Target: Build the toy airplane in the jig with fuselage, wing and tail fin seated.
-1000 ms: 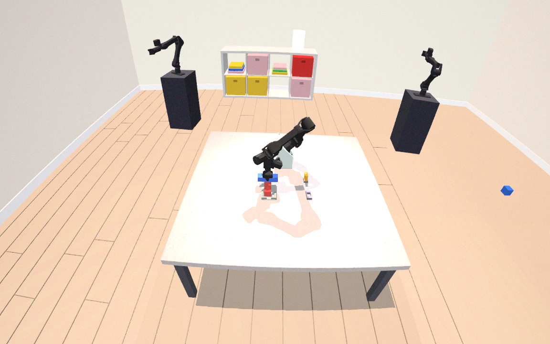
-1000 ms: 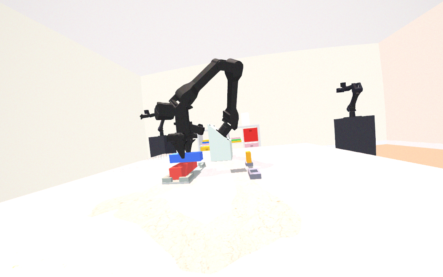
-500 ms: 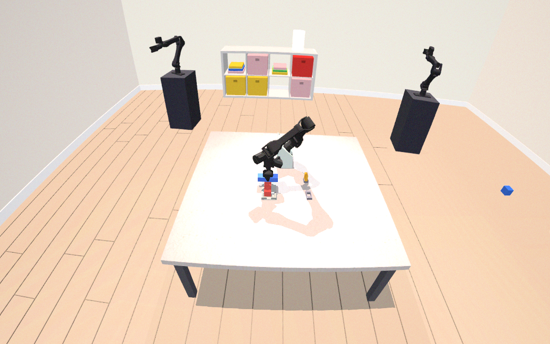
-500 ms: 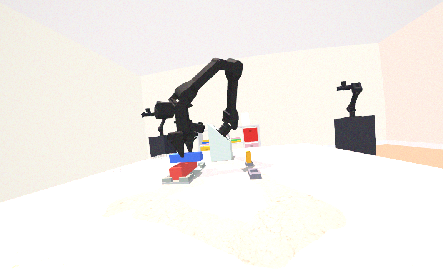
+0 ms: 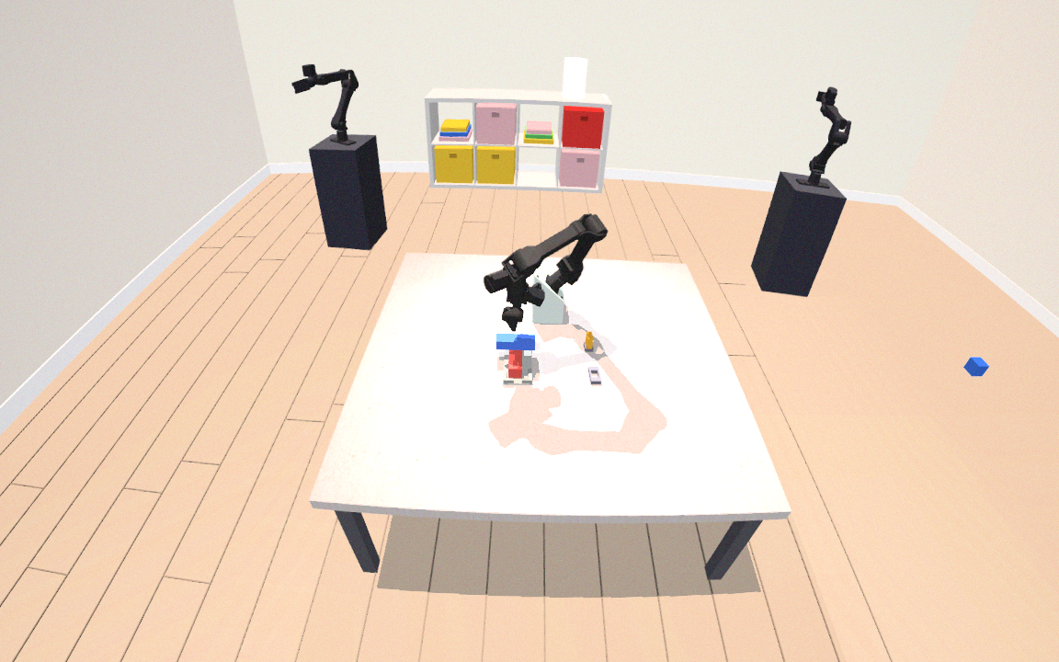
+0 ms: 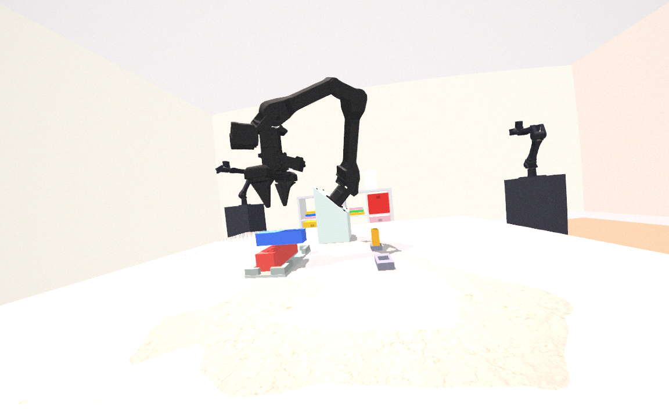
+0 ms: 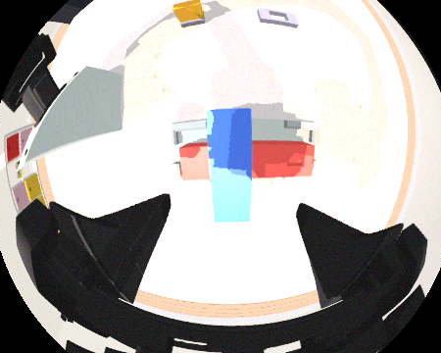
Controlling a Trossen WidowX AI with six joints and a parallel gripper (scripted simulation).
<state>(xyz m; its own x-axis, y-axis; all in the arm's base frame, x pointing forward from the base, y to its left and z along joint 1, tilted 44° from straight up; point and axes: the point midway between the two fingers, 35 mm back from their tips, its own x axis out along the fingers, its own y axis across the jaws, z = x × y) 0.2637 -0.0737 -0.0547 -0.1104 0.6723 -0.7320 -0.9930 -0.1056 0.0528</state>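
The red fuselage (image 5: 515, 367) (image 6: 276, 257) (image 7: 281, 163) lies lengthwise in the grey cradle (image 5: 518, 381) (image 6: 280, 270) (image 7: 269, 131) and looks flat. The blue wing (image 5: 524, 342) (image 6: 280, 237) (image 7: 230, 147) lies crosswise on top of the fuselage and looks level; its tab and the socket under it are hidden. The orange tail fin (image 5: 589, 338) (image 6: 374, 236) (image 7: 188, 11) stands upright in a small grey holder (image 6: 376, 248) (image 7: 192, 23), apart from the fuselage. My gripper (image 5: 513, 327) (image 6: 276, 205) (image 7: 233, 201) is open and empty, pointing down above the wing, not touching it.
A small grey holder with a square hole (image 5: 594, 382) (image 6: 384, 266) (image 7: 291, 23) lies empty near the tail fin. The pale wedge base (image 5: 548, 310) (image 6: 333, 223) (image 7: 95, 103) of my arm stands behind the cradle. Two other arms on dark pedestals and a shelf are beyond the table.
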